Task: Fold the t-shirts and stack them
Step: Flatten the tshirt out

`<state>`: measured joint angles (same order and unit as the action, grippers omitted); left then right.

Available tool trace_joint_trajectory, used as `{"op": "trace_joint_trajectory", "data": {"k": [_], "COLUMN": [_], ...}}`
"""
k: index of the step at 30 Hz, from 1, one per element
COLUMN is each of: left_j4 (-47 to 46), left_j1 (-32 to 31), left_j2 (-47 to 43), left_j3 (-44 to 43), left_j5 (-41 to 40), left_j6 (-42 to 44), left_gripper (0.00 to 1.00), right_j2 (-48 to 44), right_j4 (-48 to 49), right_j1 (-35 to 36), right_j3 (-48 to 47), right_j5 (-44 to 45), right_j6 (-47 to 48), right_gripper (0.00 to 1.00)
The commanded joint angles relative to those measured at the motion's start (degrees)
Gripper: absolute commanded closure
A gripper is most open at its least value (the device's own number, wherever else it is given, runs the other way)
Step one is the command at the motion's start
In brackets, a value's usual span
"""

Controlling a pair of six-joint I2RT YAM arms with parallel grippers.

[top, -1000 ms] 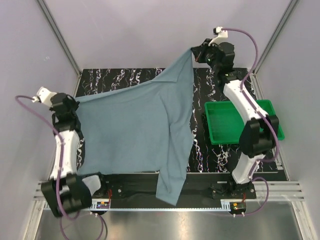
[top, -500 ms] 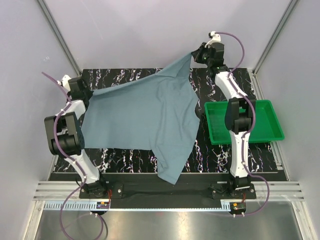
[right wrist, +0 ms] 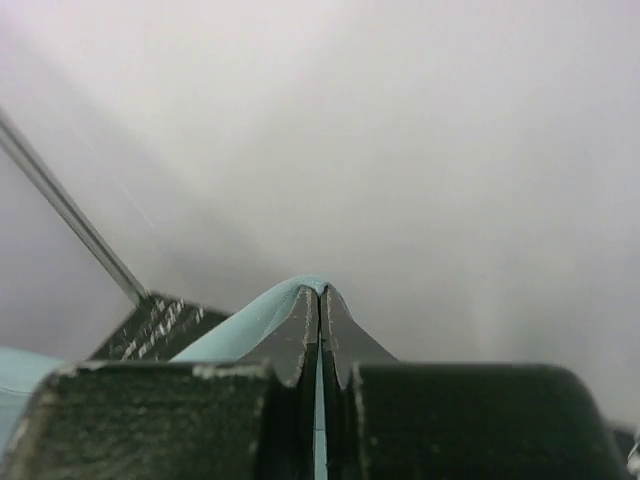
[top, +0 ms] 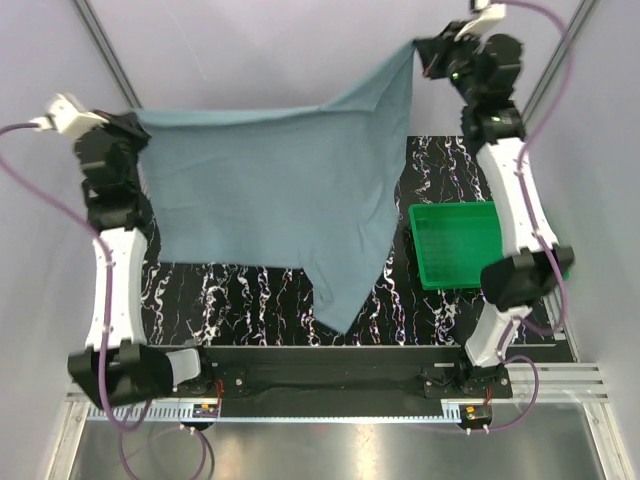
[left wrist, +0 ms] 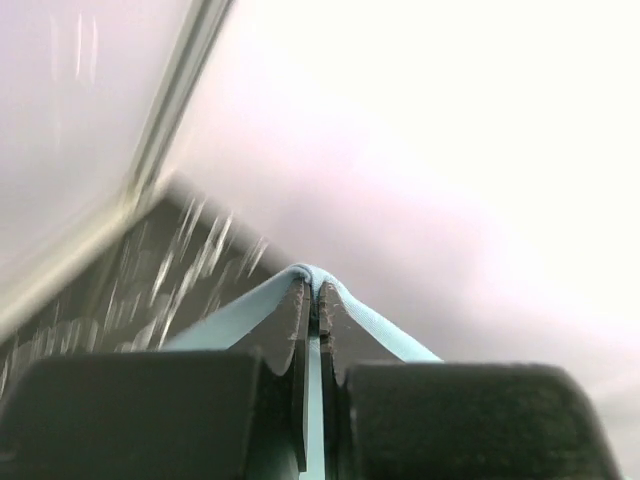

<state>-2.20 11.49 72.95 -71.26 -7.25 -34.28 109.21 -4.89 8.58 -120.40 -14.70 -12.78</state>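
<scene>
A green tray (top: 450, 250) sits on the right of the table (top: 250, 290), just beside the t-shirt (top: 270, 200). Blue-grey and spread wide, it hangs over the table, with the left gripper (top: 135, 118) and right gripper (top: 420, 50) each pinching a far corner.

Blue-grey t-shirt (top: 270, 200) held up between left claw (top: 136, 120) and right claw (top: 421, 52), green tray (top: 455, 250) at right

Left arm (top: 110, 290) and right arm (top: 520, 195): white links, black joints — purple cables (top: 20, 127); white wrist cameras (top: 68, 108).

No readable text, label, brand, number or sign anywhere.
</scene>
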Motion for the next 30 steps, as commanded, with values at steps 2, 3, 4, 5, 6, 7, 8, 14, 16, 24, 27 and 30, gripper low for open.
{"op": "trace_joint_trajectory", "data": {"k": [2,3,4,5,6,7,8,14,16,24,27,30], "left_j4": [-6.14,-6.67,-6.68,-5.81,-5.63,-5.89,-6.15,-2.65,-1.24,7.64,9.75,11.68], "left_j1": [0.99,1.08,1.17,1.08,1.60,1.96,2.31,2.49,2.23,-0.76,-1.90,-2.17], "left_j2": [-7.90,-8.26,-8.17,-7.74,-7.38,-7.38,-7.21,-7.73,-9.05,-15.37,-16.96,-18.36], "left_j3": [-10.19,-13.17,-15.55,-17.75,-19.86,-23.01,-24.43,-33.76,-36.12,-41.05,-41.76,-42.11], "left_j5": [-0.31,0.12,0.21,0.13,0.04,0.47,0.83,-0.22,-2.07,-7.94,-10.50,-11.73], "left_j6": [6.59,6.95,7.73,8.26,8.35,7.83,7.48,8.97,9.84,15.46,17.14,17.85], "left_gripper": [1.00,1.00,1.00,1.00,1.00,1.00,1.00,1.00,1.00,1.00,1.00,1.00], "right_j2": [-10.50,-10.86,-11.21,-11.47,-11.30,-11.39,-11.47,-13.66,-15.16,-33.43,-36.52,-37.40], "right_j4": [1.11,0.84,1.45,1.46,1.11,0.93,1.10,1.20,0.93,6.73,6.90,6.73], "right_j1": [-0.05,-0.05,-0.05,-0.05,-0.14,-0.05,-0.05,-0.05,-0.05,-0.05,-0.05,-0.05], "right_j3": [-7.98,-9.40,-11.50,-13.18,-15.11,-18.70,-20.12,-30.59,-32.43,-19.09,-17.24,-17.15], "right_j5": [-1.39,-1.56,-1.56,-1.56,-1.30,-1.12,-1.03,0.29,-0.76,-4.28,-5.95,-7.36], "right_j6": [8.99,10.21,10.84,11.45,12.24,12.42,12.51,14.62,13.40,8.92,7.33,5.75], "right_gripper": [1.00,1.00,1.00,1.00,1.00,1.00,1.00,1.00,1.00,1.00,1.00,1.00]}}
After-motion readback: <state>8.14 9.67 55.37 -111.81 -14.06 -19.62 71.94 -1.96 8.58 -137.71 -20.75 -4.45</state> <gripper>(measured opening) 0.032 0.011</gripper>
